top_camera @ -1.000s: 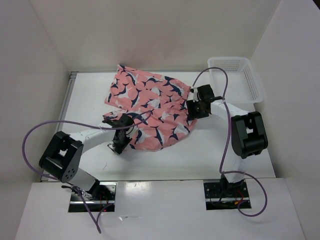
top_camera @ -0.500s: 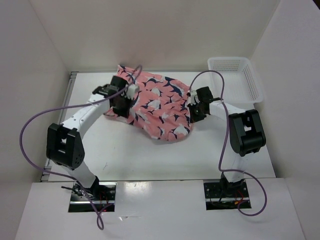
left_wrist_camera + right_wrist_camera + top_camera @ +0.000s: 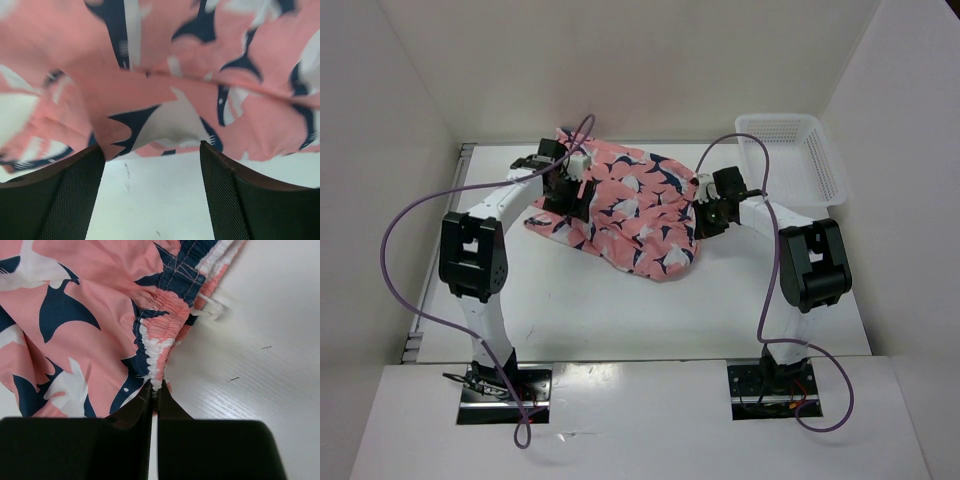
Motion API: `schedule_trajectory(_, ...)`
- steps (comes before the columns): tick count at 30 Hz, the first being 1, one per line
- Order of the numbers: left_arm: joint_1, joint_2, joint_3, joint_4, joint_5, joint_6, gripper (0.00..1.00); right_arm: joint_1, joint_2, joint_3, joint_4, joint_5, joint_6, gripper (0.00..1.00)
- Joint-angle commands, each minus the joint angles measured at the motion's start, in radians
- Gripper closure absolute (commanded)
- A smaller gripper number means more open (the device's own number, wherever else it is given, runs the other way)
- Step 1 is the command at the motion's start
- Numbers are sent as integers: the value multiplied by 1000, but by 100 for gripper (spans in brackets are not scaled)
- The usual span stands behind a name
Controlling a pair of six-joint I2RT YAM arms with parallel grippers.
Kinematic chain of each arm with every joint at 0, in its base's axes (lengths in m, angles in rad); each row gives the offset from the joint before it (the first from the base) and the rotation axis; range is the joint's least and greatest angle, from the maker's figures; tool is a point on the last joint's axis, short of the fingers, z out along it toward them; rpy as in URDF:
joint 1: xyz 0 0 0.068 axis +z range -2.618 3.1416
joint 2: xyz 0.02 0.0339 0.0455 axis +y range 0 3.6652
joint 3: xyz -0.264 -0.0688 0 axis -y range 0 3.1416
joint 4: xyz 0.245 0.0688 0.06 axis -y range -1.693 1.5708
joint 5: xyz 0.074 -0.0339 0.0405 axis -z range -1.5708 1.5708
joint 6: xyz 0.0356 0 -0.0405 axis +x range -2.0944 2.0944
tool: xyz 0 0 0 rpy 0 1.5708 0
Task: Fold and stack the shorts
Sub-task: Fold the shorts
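Left of the middle of the table, our left gripper hangs over the near-left edge of the shorts. Its wrist view shows both dark fingers spread wide, with only bare tabletop between them and the cloth's hem just ahead, so it holds nothing. The shorts lie in a rumpled, partly doubled heap toward the back of the table, between our two arms, salmon-pink with navy-and-white shark shapes. We cannot tell from above whether this is one pair or more. At the heap's right edge our right gripper is pinched tight on the gathered elastic waistband, which shows several stacked layers in the wrist view. Further right, the white mesh basket sits in the far corner, apart from the cloth. We judge that a fold is under way, with the right side anchored and the left side free. The next move seems to call for the left jaws to take a fresh hem or corner low against the table, and to draw it over evenly while the waistband holds, since the heap looks lumpy. We can read no brand, label or lettering anywhere.
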Motion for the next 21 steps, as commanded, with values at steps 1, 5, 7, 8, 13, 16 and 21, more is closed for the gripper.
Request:
schedule_trajectory(1, 25, -68, 102, 30, 70, 4, 18, 4, -5, 46, 10, -30, -16, 100)
schedule_trajectory(5, 54, -114, 62, -7, 67, 4, 18, 4, -5, 56, 10, -30, -25, 100)
schedule_trajectory(7, 86, -143, 49, -30, 116, 4, 19, 4, -5, 56, 10, -30, -34, 100)
schedule_trajectory(8, 123, -144, 48, -64, 171, 4, 22, 4, -5, 56, 10, -30, -34, 100)
schedule_trajectory(13, 166, -191, -86, -205, 245, 4, 73, 4, -14, 33, 1, -30, -45, 100)
schedule_trajectory(16, 166, -182, -165, -173, 259, 4, 77, 4, -5, 32, 1, -30, -45, 100)
schedule_trajectory(21, 166, -164, -149, -110, 392, 4, 60, 4, -14, 13, 1, -30, -45, 100)
